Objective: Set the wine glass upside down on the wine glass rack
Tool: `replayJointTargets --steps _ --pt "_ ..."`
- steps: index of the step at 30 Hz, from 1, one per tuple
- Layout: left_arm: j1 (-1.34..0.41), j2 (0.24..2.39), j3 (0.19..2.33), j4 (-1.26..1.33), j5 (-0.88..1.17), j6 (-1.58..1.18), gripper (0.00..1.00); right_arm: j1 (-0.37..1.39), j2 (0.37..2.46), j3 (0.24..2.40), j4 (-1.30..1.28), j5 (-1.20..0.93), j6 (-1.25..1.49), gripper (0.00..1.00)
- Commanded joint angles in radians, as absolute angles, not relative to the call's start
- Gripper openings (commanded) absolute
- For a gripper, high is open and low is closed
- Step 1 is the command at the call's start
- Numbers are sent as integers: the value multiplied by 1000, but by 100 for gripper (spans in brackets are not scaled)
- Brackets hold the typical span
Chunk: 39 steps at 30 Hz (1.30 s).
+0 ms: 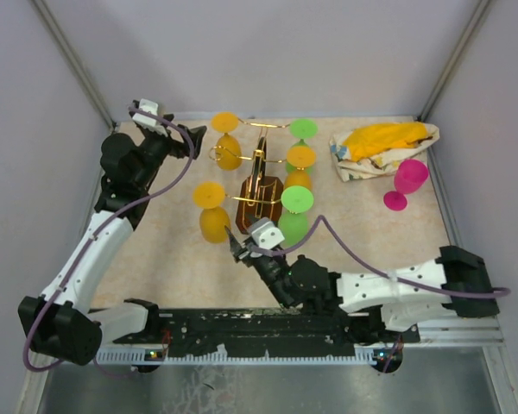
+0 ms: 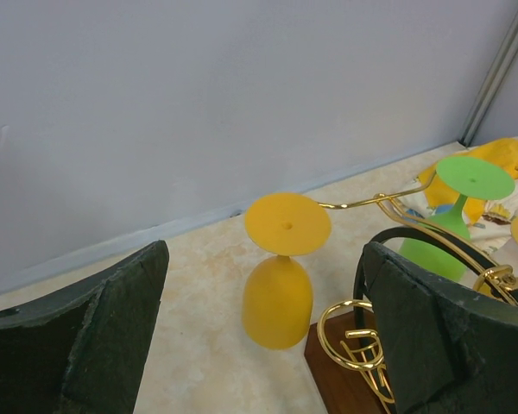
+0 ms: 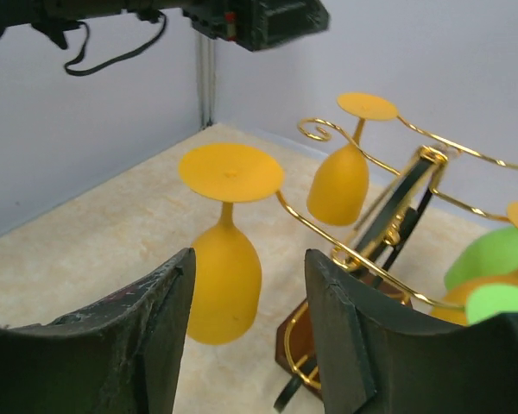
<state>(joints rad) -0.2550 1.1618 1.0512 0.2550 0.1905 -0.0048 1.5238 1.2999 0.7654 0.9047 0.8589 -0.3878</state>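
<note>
Two yellow wine glasses hang foot-up on the left side of the wine glass rack (image 1: 257, 185). The nearer yellow glass (image 3: 224, 285) is the one that matters here. It sits on a curled wire arm with its foot on top and its bowl below, so its long axis is vertical, and the bowl is clear of the table (image 1: 155, 259).

The right arm (image 1: 328, 289) is much the closer of the two. Its jaws point straight at this glass from the near side. In the right wrist view they stand parted, with the bowl just ahead of the fingers (image 3: 155, 328) and a gap showing on the bowl's right flank — so they look released, not clamped on it.

The left arm (image 1: 138, 164) is over by the far yellow glass (image 2: 277, 297), its jaws spread wide around nothing.

As I judge it, the glass is placed and the wire carries it. The next move turns on backing the right jaws straight out toward the near edge — level, without clipping the bowl or the wire.

A pink glass (image 1: 408, 177) sits well apart on the right.
</note>
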Motion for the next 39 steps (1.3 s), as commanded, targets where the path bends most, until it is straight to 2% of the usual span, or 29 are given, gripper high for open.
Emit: replayJointTargets --steps 1,3,5,9,11,13,15,19,22,30,39 --pt "-249 1144 1122 230 150 -8 99 1557 1133 830 537 1077 -156 55" --pt "-248 1149 1139 214 141 -13 99 1561 1096 879 402 1138 -119 57" --pt "-248 1158 1160 199 141 -21 99 1562 1077 921 371 1204 -167 60" --pt "-249 1185 1210 161 142 -47 99 1530 1095 1024 479 1353 -436 78" --pt "-248 1204 1242 129 141 -59 99 1473 1104 1180 168 1383 -303 80" --pt "-249 1222 1273 94 141 -57 99 1372 1098 1359 -255 1313 83 79" --pt "-249 1234 1295 69 130 -53 99 1265 1072 1446 -450 1216 256 78" --pt "-249 1252 1316 53 122 -53 99 1161 1010 1412 -378 1224 119 77" --pt "-249 1263 1326 51 127 -62 99 1043 1010 1451 -498 1159 170 78" --pt "-248 1272 1321 69 137 -65 99 672 1077 1454 -648 716 287 78" --pt "-249 1267 1306 62 117 -37 99 300 1160 1409 -574 463 257 79"
